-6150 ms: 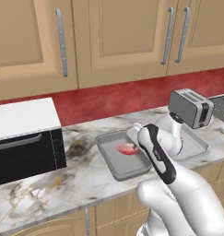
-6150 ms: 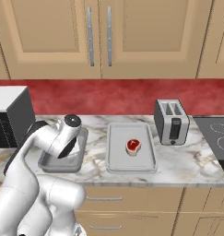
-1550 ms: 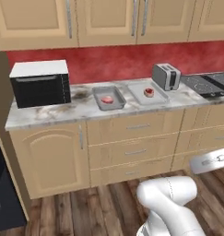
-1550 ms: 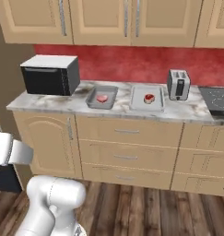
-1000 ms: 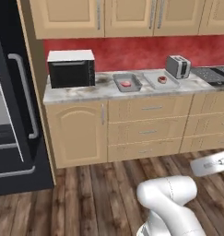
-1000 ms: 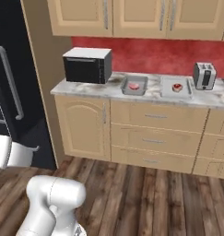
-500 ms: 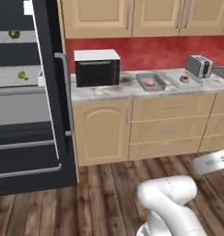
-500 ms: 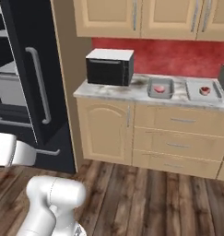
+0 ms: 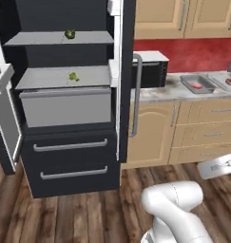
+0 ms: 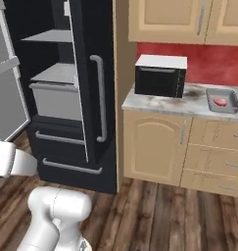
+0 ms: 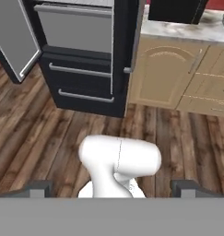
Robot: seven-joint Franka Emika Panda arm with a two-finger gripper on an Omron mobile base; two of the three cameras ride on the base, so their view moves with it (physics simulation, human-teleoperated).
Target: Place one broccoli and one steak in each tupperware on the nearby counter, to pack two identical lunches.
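- Two broccoli florets wait in the open fridge (image 9: 64, 118): one broccoli (image 9: 70, 34) on the top shelf, another broccoli (image 9: 73, 76) on the shelf below, above the grey drawer.
- Both tupperware trays sit on the worktop (image 9: 159, 92) well to the right of the fridge: the darker tray (image 9: 197, 84) holds a steak (image 9: 197, 86), and the paler tray (image 9: 226, 80) at the frame edge holds a red piece too.
- In the right base view the darker tray shows at about 3 o'clock, beyond the black microwave (image 10: 159, 75).
- Tool (image 11: 112, 188): its two dark tips stand far apart at the bottom of the hand view, released and carrying nothing.
- Hand view looks down at wooden floor (image 11: 49, 138), with the fridge drawers at about 11 o'clock.
- Key relation, as I judge it: the broccoli lies high up and ahead at about 11 o'clock from the folded arm, well apart from the tool, so the next reach must go up into the shelves, away from the trays at 2 o'clock.
- Steaks appear placed; broccoli not yet packed.
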